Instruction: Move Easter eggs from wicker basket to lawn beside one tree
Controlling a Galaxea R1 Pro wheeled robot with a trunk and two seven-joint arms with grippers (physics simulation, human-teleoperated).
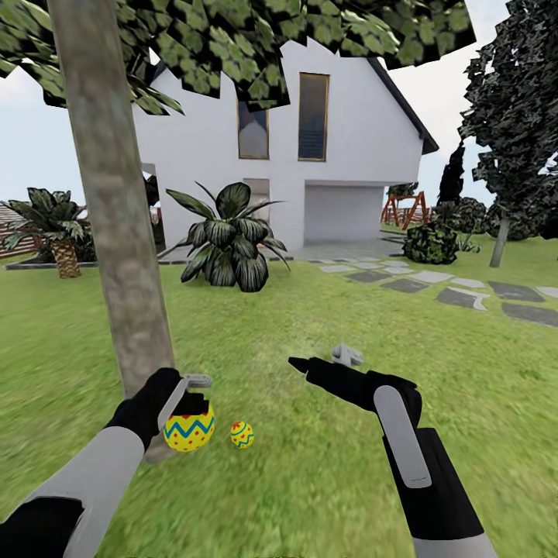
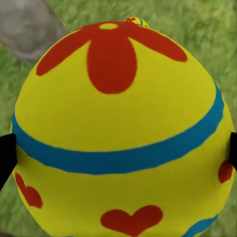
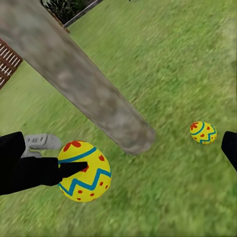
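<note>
Left gripper (image 1: 188, 403) clamps an Easter egg (image 1: 189, 431) beside the tree trunk (image 1: 116, 209), above the lawn (image 1: 310, 480), ready for placement near a second egg (image 1: 242, 435).

Tree (image 1: 116, 225) stands on the lawn (image 1: 310, 480) at left, trunk leaning. Held egg (image 1: 189, 431) sits in the left gripper (image 1: 194, 403), just off the trunk's foot, to its right. Second egg (image 1: 242, 435) lies on the grass just right of the held one. Right gripper (image 1: 325, 363) hangs farther right, apart from both. Broad-leaved plant (image 1: 229, 240) and house (image 1: 310, 155) behind; paving stones (image 1: 465, 294) back right.
</note>
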